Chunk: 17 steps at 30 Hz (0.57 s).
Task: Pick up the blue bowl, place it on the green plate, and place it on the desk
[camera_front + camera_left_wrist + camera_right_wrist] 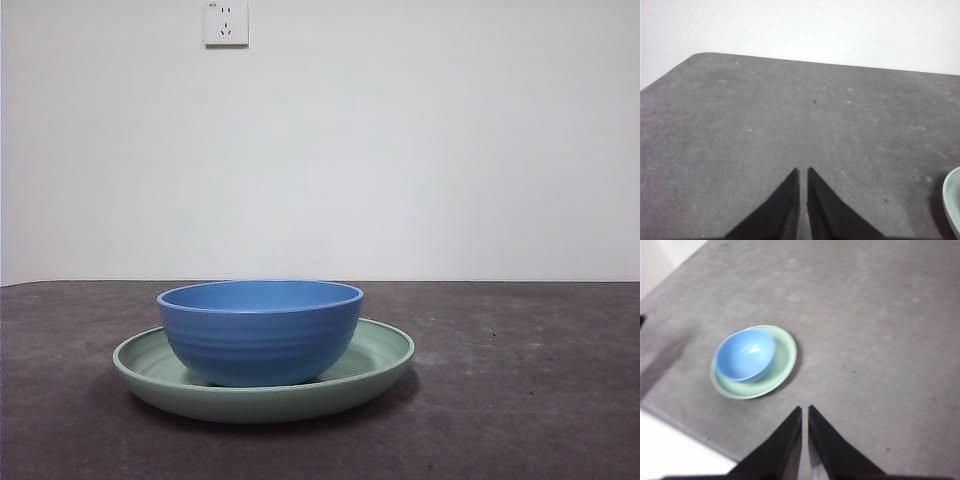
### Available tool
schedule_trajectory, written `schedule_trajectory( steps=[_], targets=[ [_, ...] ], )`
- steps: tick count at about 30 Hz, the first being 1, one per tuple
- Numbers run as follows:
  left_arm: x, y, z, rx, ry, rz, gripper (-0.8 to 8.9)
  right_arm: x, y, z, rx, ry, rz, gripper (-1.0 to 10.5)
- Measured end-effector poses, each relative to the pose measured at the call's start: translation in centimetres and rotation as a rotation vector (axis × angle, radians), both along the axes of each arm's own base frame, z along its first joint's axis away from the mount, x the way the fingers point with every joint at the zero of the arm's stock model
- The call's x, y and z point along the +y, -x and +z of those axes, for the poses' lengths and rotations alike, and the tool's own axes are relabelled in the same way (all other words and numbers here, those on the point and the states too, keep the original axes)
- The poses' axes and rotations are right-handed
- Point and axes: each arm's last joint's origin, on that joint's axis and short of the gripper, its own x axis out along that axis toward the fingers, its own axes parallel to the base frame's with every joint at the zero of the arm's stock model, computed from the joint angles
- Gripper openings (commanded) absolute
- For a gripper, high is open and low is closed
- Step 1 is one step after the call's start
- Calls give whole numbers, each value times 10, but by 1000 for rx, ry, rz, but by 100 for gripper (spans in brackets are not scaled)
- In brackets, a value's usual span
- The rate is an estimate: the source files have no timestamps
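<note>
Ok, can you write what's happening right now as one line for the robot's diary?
blue bowl: in green plate | plate: on desk | left gripper: shut, empty, beside plate | right gripper: shut, empty, high above

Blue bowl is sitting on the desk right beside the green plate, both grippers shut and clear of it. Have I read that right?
Not quite. The blue bowl sits inside the green plate, not beside it on the desk; the front view shows this, and the right wrist view agrees. The rest holds: the left gripper and right gripper are both shut and away from it.
</note>
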Motion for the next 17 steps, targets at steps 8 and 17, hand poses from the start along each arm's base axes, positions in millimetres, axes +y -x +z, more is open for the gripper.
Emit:
schedule_trajectory(
  steps=[8, 17],
  targets=[
    [0, 0, 0, 0, 0, 0, 27, 0, -34, -56, -194, 72, -251, 17],
    [0, 0, 0, 0, 0, 0, 27, -15, -78, -182, -541, 95, -520, 17]
  ],
)
